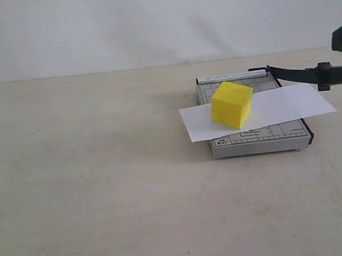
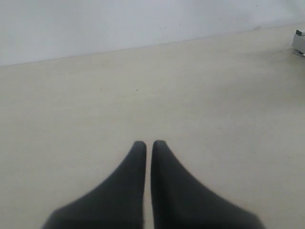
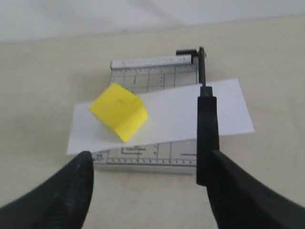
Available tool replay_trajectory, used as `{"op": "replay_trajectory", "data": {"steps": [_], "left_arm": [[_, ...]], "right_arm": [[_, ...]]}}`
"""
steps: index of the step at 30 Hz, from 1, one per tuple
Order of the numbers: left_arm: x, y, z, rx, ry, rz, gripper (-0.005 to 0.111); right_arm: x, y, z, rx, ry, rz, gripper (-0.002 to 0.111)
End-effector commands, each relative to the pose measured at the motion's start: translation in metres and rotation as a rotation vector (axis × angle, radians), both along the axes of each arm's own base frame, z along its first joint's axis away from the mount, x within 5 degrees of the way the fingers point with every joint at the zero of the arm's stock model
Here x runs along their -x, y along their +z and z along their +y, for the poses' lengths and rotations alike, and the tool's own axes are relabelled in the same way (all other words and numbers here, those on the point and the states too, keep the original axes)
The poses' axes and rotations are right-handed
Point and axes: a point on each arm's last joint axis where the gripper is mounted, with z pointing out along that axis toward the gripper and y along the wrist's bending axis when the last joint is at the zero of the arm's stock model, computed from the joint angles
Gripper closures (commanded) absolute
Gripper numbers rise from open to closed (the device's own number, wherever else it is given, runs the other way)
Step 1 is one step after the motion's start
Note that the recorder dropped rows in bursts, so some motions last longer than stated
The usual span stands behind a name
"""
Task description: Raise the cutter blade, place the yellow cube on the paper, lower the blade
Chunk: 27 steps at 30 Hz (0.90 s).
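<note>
Table: pale cream, matte, faint scuffs and a few small dark specks; fills most of every view. Far edge meets the wall in a straight line.

Wall: plain, off-white, unmarked, slightly shadowed toward the upper right in the exterior view.

Grey cutter base: flat on the table, right of centre in the exterior view. Printed grid and ruler scale on top; light strip with small print along far edge, illegible. Dark trim at the front right corner.

Left wrist view: grey-white corner at frame edge, identity unclear

Yellow cube, white paper
</note>
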Motion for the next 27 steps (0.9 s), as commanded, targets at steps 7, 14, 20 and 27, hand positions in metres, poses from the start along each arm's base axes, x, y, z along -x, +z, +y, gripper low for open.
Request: {"op": "replay_trajectory", "data": {"steps": [7, 14, 20, 27], "left_arm": [[-0.001, 0.002, 0.0, 0.008, -0.003, -0.028, 0.102], [-0.001, 0.005, 0.0, 0.01, 0.0, -0.065, 0.102], [-0.001, 0.005, 0.0, 0.01, 0.0, -0.065, 0.102], [-0.001, 0.005, 0.0, 0.01, 0.0, -0.063, 0.102]], "right_arm": [[-0.077, 0.014, -0.01, 0.272, 0.084, 0.366, 0.043], [-0.093, -0.007, -0.009, 0.289, 0.124, 0.442, 0.043], [-0.105, -0.028, -0.009, 0.304, 0.148, 0.514, 0.043], [-0.108, -0.036, -0.01, 0.337, 0.172, 0.547, 0.086]]}}
